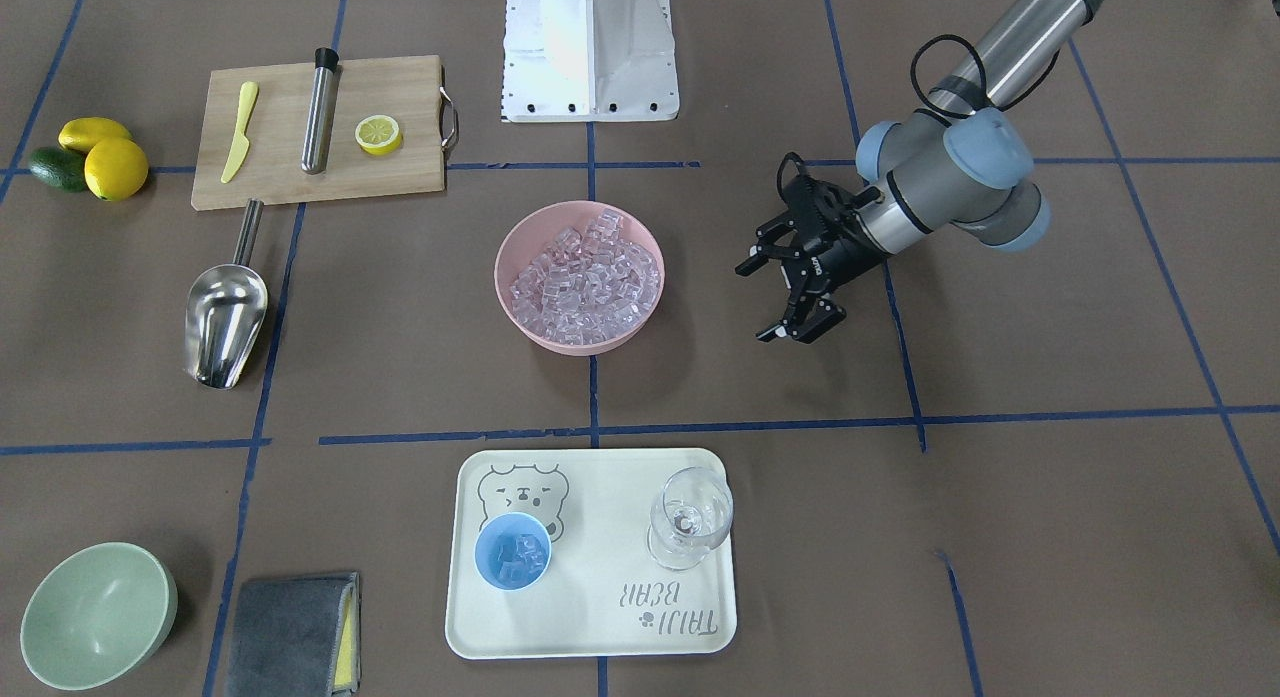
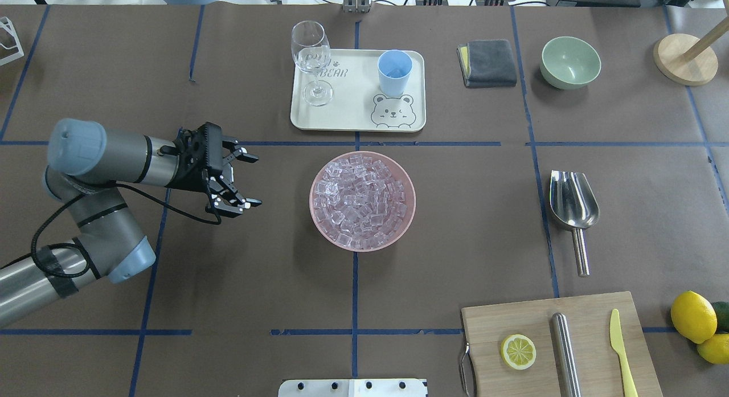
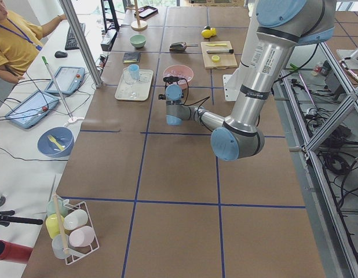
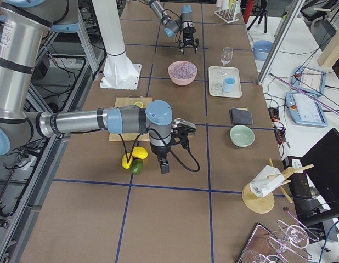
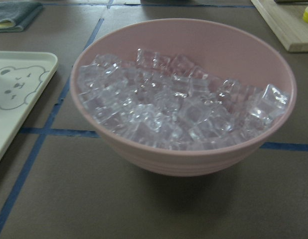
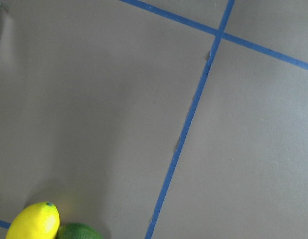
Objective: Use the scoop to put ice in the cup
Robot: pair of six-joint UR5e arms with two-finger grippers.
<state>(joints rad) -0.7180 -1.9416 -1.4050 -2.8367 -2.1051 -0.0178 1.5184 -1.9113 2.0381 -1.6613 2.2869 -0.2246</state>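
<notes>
The ice (image 1: 585,277) is a heap of clear cubes in a pink bowl (image 2: 319,215) at the table's middle, and it fills the left wrist view (image 5: 179,109). The light-blue cup (image 1: 512,551) stands on a cream tray (image 1: 600,597) with a few cubes in it. The steel scoop (image 1: 226,312) lies flat and empty on the table, handle toward the cutting board, with no gripper on it. My left gripper (image 1: 790,297) hovers open and empty beside the bowl, a short way off its rim. My right gripper (image 4: 163,164) hangs near the lemons; it is open.
A clear stemmed glass (image 1: 690,517) shares the tray with the cup. A wooden cutting board (image 1: 400,177) carries a lemon half, a yellow knife and a steel tube. Lemons and an avocado (image 1: 115,167), a pale-green bowl (image 1: 95,617) and a grey cloth (image 1: 295,632) sit near the scoop's side.
</notes>
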